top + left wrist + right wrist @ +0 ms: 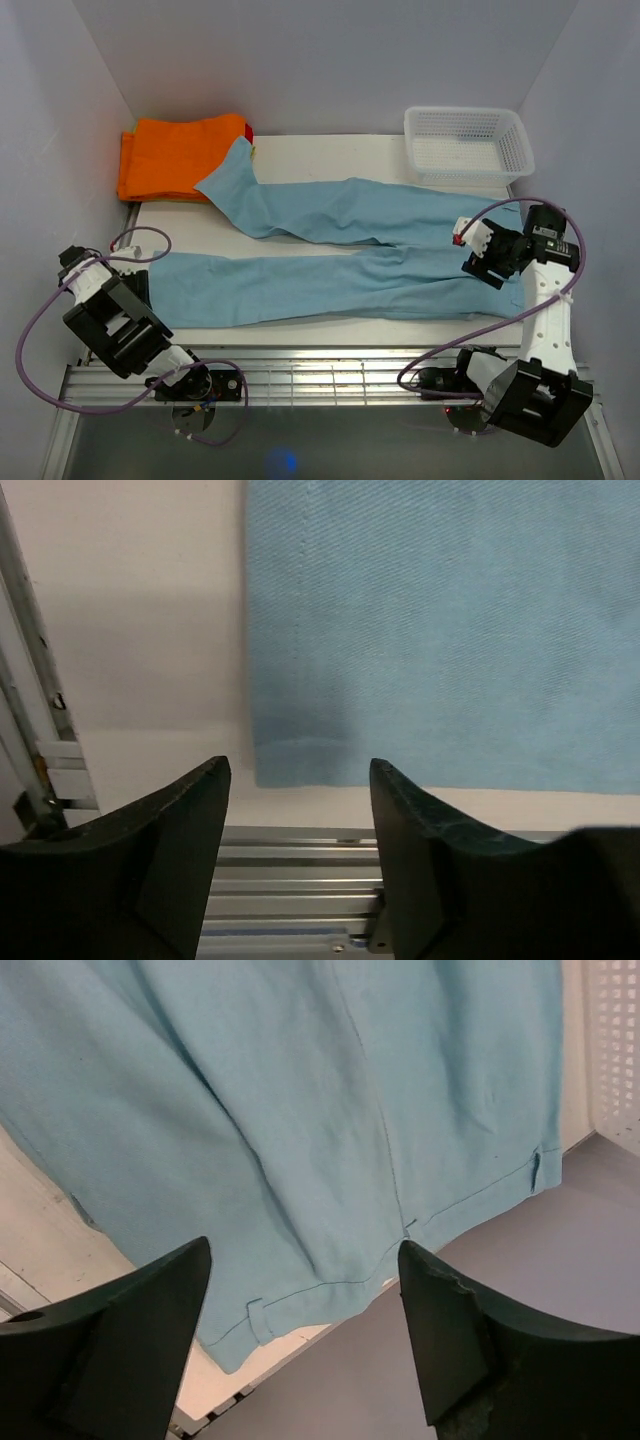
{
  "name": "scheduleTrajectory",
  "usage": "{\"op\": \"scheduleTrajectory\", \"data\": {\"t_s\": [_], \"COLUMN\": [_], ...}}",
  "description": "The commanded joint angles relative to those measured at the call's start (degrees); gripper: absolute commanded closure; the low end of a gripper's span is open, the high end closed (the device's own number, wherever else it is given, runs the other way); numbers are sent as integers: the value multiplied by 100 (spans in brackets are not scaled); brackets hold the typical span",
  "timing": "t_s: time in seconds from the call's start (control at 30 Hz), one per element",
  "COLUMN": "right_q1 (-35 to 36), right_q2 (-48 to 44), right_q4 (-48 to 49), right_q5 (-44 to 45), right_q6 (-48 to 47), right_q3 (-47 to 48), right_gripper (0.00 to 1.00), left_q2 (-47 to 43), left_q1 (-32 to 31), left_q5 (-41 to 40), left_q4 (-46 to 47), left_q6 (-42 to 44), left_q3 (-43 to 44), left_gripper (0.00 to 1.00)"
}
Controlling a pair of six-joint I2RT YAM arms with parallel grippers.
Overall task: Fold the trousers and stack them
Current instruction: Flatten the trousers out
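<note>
White walls enclose a white table point(320, 155). The trousers point(330, 270) lie flat across it, waist to the right, the far leg's end resting on an orange garment point(175, 155). The left arm point(110, 320) crouches low beside the near cuff, jaws spread and empty. The right arm point(545, 290) bends over the waist, jaws spread, hiding part of the waistband.

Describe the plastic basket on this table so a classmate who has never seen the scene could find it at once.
Start at the white table, where light blue trousers lie spread across the middle. Follow them to their waistband end and look to the far right corner: there stands a white basket. It is the only rigid, mesh-walled container; the folded orange garment fills the opposite far corner.
</note>
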Motion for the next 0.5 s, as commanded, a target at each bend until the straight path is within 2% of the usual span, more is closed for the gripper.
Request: {"op": "scheduleTrajectory", "data": {"t_s": [0.0, 0.03, 0.07, 0.13, 0.17, 0.3, 0.4, 0.47], "right_q1": [-79, -87, -79, -157, -227, -833, -1168, -1195], "right_q2": [659, 836, 1047, 1619, 1820, 2428, 2473, 2238], "right_q4": [-608, -966, -1100, -1224, -1321, -1734, -1831, -1614], "right_q5": [-474, -413, -360, 7, 88, 352, 703, 958], "right_q6": [514, 515, 515, 909, 945, 1156, 1113, 858], "right_q3": [656, 779, 807, 833, 877, 1088, 905, 345], "right_gripper": [26, 29, 37, 44, 50, 56, 55, 55], "left_q2": [-525, -579, -605, -518, -422, 123, 308, 309], "left_q1": [85, 85, 77, 59, -124, -398, -687, -950], "left_q5": [582, 818, 1316, 1767, 1839, 1770, 1639, 1585], "left_q4": [-380, -711, -888, -1372, -1452, -1366, -1006, -829], "left_q6": [493, 632, 712, 826, 775, 651, 441, 231], "left_q3": [375, 568, 1049, 1552, 1920, 2152, 1969, 1845], "left_gripper": [28, 20, 13, 7, 7, 9, 11, 11]}}
